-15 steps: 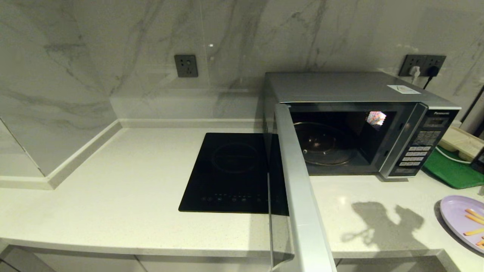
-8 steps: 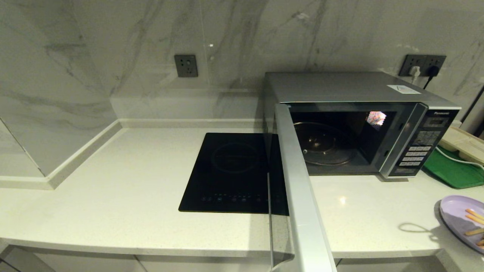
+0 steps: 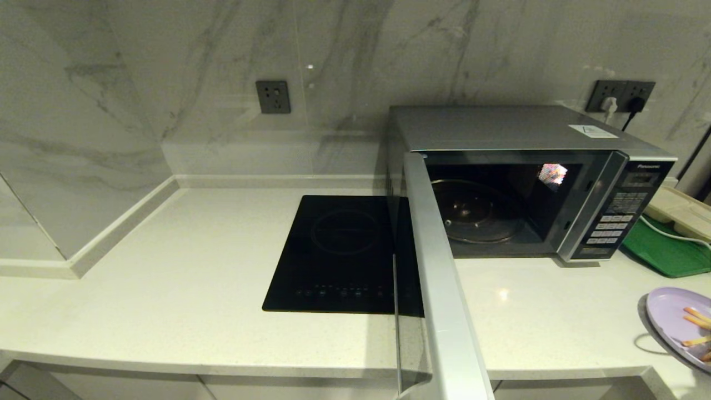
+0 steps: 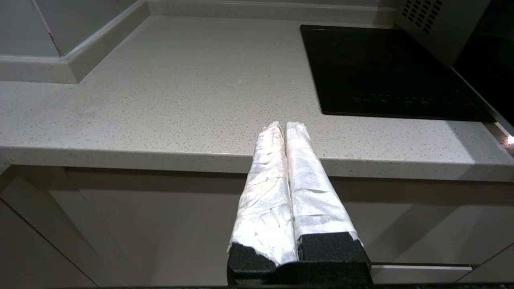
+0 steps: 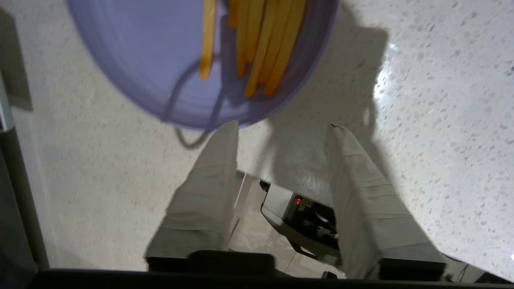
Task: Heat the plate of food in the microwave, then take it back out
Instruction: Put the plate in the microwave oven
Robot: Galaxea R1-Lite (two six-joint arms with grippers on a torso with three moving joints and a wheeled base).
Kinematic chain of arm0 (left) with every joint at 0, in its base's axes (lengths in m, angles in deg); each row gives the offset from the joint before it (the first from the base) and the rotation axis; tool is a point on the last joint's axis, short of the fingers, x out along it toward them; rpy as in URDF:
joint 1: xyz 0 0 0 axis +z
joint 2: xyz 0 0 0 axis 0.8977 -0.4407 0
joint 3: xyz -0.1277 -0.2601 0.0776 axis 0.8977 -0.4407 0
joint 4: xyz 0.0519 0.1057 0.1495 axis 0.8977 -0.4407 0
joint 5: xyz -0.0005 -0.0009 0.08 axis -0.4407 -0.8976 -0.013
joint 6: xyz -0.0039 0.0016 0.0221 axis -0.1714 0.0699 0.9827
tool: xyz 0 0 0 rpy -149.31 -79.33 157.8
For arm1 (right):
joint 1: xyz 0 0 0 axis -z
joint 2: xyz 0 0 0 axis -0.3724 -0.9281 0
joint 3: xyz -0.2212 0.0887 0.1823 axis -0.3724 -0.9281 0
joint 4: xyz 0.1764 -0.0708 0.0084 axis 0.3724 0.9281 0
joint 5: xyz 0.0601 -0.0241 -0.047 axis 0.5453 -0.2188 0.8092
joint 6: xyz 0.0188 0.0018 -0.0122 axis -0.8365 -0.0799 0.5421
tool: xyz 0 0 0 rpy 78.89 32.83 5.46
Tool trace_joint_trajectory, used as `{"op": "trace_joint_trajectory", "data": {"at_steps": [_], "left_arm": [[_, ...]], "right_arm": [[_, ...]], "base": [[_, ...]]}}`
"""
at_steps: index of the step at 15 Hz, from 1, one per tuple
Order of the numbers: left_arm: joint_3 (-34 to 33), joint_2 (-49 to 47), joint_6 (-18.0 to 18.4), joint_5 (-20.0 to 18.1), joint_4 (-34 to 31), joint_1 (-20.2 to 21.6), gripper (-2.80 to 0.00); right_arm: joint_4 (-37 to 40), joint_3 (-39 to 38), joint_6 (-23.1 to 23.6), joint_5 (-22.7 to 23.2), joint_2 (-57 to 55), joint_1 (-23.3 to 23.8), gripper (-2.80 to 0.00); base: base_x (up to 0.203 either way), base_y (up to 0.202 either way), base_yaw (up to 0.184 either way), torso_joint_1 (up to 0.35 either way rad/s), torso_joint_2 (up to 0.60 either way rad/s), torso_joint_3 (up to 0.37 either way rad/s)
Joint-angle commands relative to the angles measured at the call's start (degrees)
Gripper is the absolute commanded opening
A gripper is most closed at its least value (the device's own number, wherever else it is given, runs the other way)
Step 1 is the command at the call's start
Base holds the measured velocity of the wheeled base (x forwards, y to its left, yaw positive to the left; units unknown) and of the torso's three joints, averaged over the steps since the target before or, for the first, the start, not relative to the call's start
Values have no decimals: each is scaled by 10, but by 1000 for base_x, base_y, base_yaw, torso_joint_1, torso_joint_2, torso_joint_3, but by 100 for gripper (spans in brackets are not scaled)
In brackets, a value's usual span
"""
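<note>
The silver microwave (image 3: 516, 133) stands at the back right of the counter with its door (image 3: 439, 289) swung wide open toward me and its glass turntable (image 3: 477, 214) bare. The lilac plate of food (image 3: 675, 319) with orange sticks lies at the counter's right front edge. In the right wrist view the plate of food (image 5: 160, 68) sits just beyond my right gripper (image 5: 283, 126), which is open above the counter's front edge with nothing between its fingers. My left gripper (image 4: 284, 125) is shut and empty, parked higher than the counter top. Neither gripper shows in the head view.
A black induction hob (image 3: 341, 253) lies left of the open door. A green tray (image 3: 666, 253) with a pale object on it sits right of the microwave. Wall sockets (image 3: 619, 95) with a plugged cable are behind it. Marble walls close the back and left.
The right arm's shadow on the counter has slid right, from the middle front of the microwave to the plate's edge. Plate, door and left gripper have not moved.
</note>
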Motion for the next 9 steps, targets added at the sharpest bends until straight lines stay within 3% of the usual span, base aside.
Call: {"op": "trace_joint_trajectory", "data": {"at_steps": [1, 9], "left_arm": [[0, 0, 0, 0, 0, 0, -280], [0, 0, 0, 0, 0, 0, -280]], "right_arm": [[-32, -15, 0, 1, -36, 23, 0], [-70, -26, 10, -17, -81, 45, 0]], "base": [[0, 0, 0, 0, 0, 0], [0, 0, 0, 0, 0, 0]]}}
